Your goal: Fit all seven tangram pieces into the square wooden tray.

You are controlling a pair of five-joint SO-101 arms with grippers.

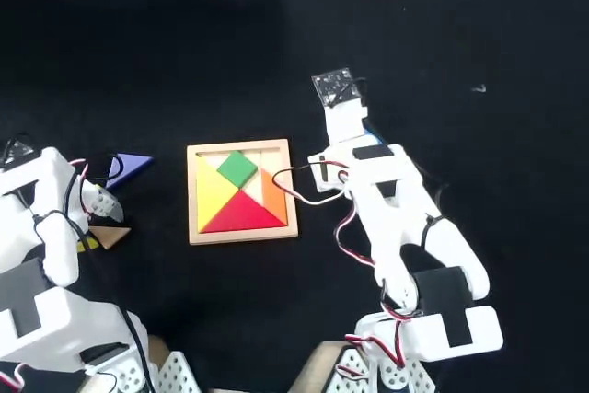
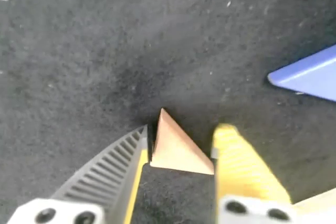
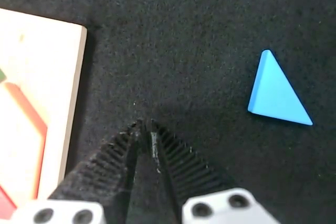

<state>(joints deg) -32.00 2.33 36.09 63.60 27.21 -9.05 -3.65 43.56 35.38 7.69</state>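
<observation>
Tangram pieces already fill part of the wooden tray (image 1: 193,192) in the middle of the black surface (image 1: 479,62). Four are seated: a green square (image 1: 237,168), a yellow triangle (image 1: 213,196), a red triangle (image 1: 241,215) and an orange piece (image 1: 274,192). Pale bare wood shows along the tray's far side. Three pieces lie outside.

Left of the tray, the left tool (image 2: 184,136) has its jaws against two sides of a small tan triangle (image 2: 177,153), pinching it low at the surface (whether it has lifted clear cannot be told). A violet triangle (image 2: 310,80) lies farther back, apart from it. Right of the tray, the right tool (image 3: 146,127) hangs with its jaws pressed together and nothing between them. A light blue triangle (image 3: 276,97) lies near it on the surface.

The step in hand looks like the pickup of the tan triangle. The next move probably calls for lifting it and carrying it right to the tray. It would then need turning until its edges match a free gap on the far side, and lowering flat without nudging the seated pieces. A grip on slanted edges may slip, so a steady squeeze seems wise.
</observation>
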